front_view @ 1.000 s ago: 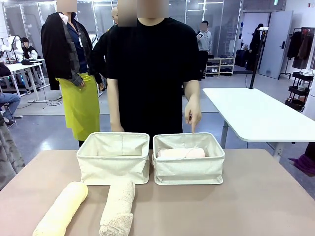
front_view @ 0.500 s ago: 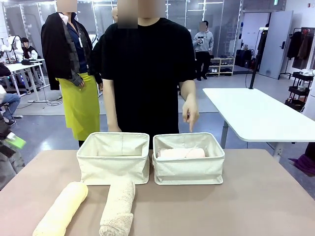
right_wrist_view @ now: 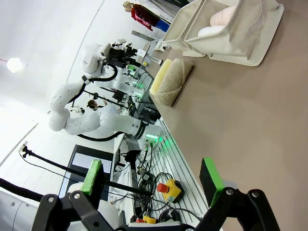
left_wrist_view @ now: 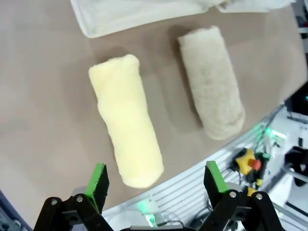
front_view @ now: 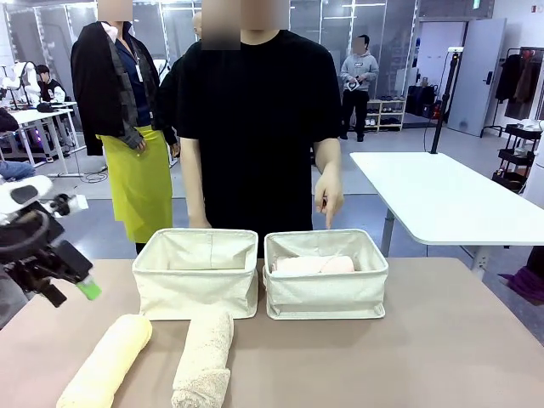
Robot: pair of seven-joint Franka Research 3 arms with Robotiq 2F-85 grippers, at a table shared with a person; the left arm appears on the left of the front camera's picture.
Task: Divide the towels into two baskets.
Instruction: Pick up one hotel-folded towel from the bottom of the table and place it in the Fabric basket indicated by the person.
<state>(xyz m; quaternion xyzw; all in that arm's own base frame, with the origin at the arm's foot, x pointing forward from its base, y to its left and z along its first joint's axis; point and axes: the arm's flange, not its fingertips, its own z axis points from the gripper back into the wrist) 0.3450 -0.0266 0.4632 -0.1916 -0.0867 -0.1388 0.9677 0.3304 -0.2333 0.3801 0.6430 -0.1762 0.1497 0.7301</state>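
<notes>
Two cream baskets stand side by side mid-table, the left basket and the right basket. A light pink towel lies in the right one. On the table in front lie a pale yellow towel and a beige towel. My left gripper hangs open at the table's left edge, above and left of the yellow towel. In the left wrist view the open left gripper looks down on the yellow towel, with the beige towel beside it. My right gripper is open and holds nothing, far from the right basket.
A person stands behind the baskets, with one hand pointing a finger down at the right basket's far rim. A white table stands at the back right. Cables and an emergency stop button lie along the robot's side of the table.
My left arm has come into the front view from the left and now hangs over the table's left edge. Towels, baskets and the pointing hand have stayed put.
</notes>
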